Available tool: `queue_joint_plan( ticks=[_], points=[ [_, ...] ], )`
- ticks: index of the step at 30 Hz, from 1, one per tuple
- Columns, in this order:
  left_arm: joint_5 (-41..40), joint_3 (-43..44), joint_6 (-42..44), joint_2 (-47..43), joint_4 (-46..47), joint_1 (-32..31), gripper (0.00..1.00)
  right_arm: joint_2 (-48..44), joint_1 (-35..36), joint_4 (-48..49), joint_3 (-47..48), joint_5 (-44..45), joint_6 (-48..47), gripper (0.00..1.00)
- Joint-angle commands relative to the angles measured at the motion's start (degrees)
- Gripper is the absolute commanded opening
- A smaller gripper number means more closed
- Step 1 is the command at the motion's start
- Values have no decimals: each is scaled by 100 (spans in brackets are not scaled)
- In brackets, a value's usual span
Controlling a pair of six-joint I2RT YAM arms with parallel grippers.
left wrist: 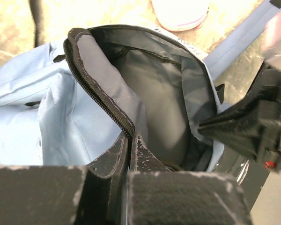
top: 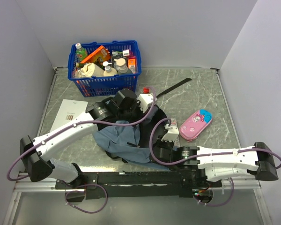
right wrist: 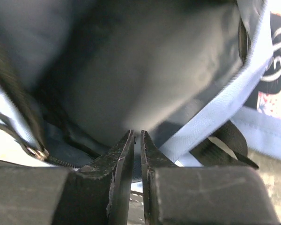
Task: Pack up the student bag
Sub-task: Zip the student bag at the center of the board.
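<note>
Top external view, from the left: a white sheet (top: 71, 111) is seen lying on the bench (top: 201, 93), and a blue basket (top: 105, 84) filled with bottles and packets stands behind it. The student bag (top: 121, 139) is slumped at the middle of the bench, close to the arm bases, with its mouth spread open. In the left wrist view the left fingers (left wrist: 113, 161) are clenched on the zippered rim of the bag, and grey lining is exposed beyond them. The right fingers (right wrist: 122, 161) are drawn together to a thin slit and grasp the opposite rim. A pink pencil case (top: 195, 124) lies near the bag, to its right.
</note>
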Motion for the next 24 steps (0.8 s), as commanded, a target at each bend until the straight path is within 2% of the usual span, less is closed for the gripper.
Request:
queue_joint_plan(
  ticks=[1, 5, 11, 14, 21, 24],
  points=[
    [-206, 602, 429, -422, -99, 61, 1, 251, 195, -188, -199, -84, 706, 15],
    [-285, 926, 649, -703, -284, 157, 1, 480, 336, -119, -383, -163, 1067, 14],
    [-294, 1875, 676, -809, -680, 377, 1, 840, 590, 84, -682, -374, 1462, 12],
    [-311, 2095, 667, -836, -812, 421, 1, 1095, 731, -109, -692, -418, 1849, 11],
    [-293, 1806, 763, -985, -821, 439, 1, 974, 969, -399, -472, -111, 1894, 11],
    [-540, 2139, 965, -994, -785, 491, 1, 798, 960, -496, -576, -58, 1964, 12]
  ],
)
